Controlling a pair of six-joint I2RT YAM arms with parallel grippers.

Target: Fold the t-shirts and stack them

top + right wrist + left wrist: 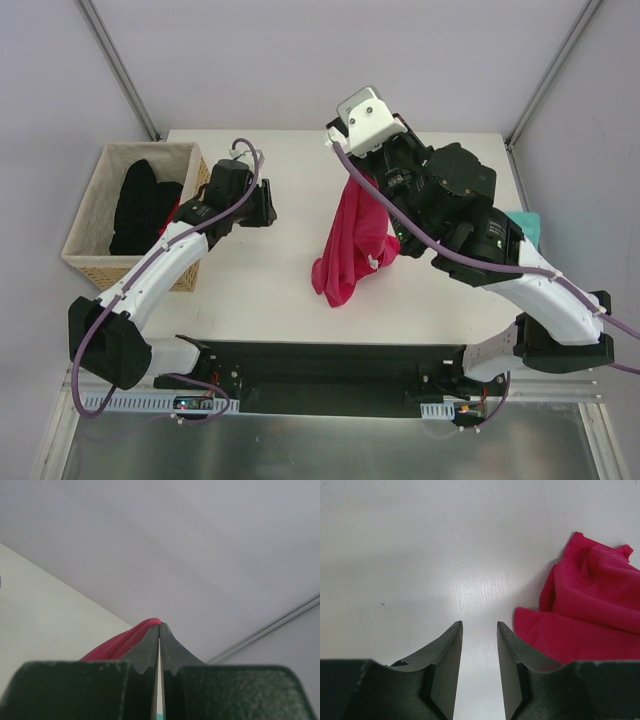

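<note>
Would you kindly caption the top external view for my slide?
Right gripper holds the pink t-shirt up by one end; left gripper hovers open near the basket.

I see left gripper [479,626] at 6 o'clock, jaws parted over white table [420,555] | pink t-shirt [592,610] crumpled at 3–4 o'clock, beside one finger

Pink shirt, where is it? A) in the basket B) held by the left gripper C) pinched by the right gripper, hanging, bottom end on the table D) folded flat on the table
C: the right gripper is shut on the pink shirt, which hangs from it with its lower end bunched on the table; the left gripper is open and empty.
</note>
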